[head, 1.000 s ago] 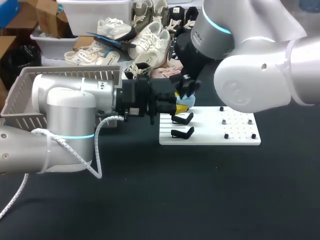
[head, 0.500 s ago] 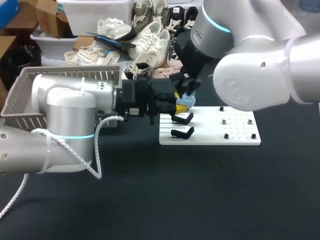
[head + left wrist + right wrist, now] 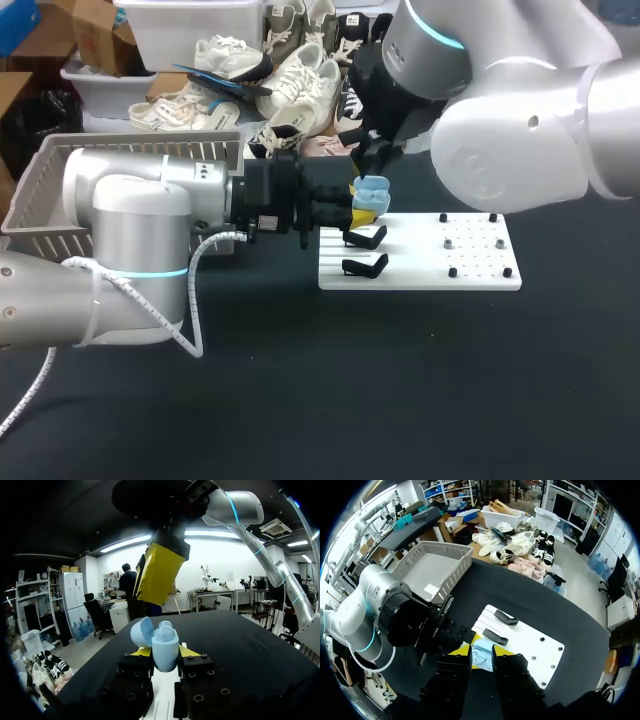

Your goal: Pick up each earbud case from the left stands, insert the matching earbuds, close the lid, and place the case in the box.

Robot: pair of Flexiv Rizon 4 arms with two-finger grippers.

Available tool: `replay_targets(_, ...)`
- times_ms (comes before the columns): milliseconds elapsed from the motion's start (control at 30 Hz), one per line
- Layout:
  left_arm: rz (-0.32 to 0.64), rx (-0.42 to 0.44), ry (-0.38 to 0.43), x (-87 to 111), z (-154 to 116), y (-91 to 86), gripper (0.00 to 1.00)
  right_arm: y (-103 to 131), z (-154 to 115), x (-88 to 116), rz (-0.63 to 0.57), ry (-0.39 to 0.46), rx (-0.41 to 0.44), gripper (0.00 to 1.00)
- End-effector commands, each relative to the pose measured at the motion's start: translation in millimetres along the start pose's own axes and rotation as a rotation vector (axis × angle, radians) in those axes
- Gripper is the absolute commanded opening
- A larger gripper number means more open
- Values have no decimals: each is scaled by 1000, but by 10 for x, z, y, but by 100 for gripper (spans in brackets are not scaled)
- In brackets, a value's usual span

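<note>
Dark desk (image 3: 420, 380), grey box (image 3: 40, 190) waiting at the left. The left claw (image 3: 164, 652) is clenching the light-blue earbud case (image 3: 371, 190) upright, lid open, presenting it for loading. The right claw (image 3: 481, 651) is hovering just above it by the white stand board (image 3: 470, 265). Is it gripping anything? Cannot tell.

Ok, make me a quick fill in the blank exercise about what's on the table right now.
The left claw is shut on a light blue plastic earbud case whose lid is ____.
The two black stands on the white rectangular board are both ____.
The right claw hangs just ____ that case.
Missing: open; empty; above.
</note>
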State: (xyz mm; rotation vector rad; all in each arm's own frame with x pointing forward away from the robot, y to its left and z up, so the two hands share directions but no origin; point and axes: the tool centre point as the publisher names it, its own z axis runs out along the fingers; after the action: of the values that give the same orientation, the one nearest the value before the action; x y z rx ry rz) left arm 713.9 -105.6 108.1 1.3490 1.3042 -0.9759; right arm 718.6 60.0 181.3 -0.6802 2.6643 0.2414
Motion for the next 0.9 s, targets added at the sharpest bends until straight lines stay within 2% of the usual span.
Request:
replay_targets(33,1,-2,-2,4,-3,-7,0,-64,-1,-46,21,-9,21,24)
replay_targets(267,1,-2,-2,4,-3,-7,0,-274,156,-213,65,9,51,26)
replay_targets(400,1,-2,-2,4,-3,-7,0,-335,265,-238,84,35,57,25)
replay_targets(633,1,-2,-2,4,-3,-7,0,-321,310,-190,88,47,55,25)
replay_targets(900,1,-2,-2,4,-3,-7,0,-265,258,-39,100,51,56,24)
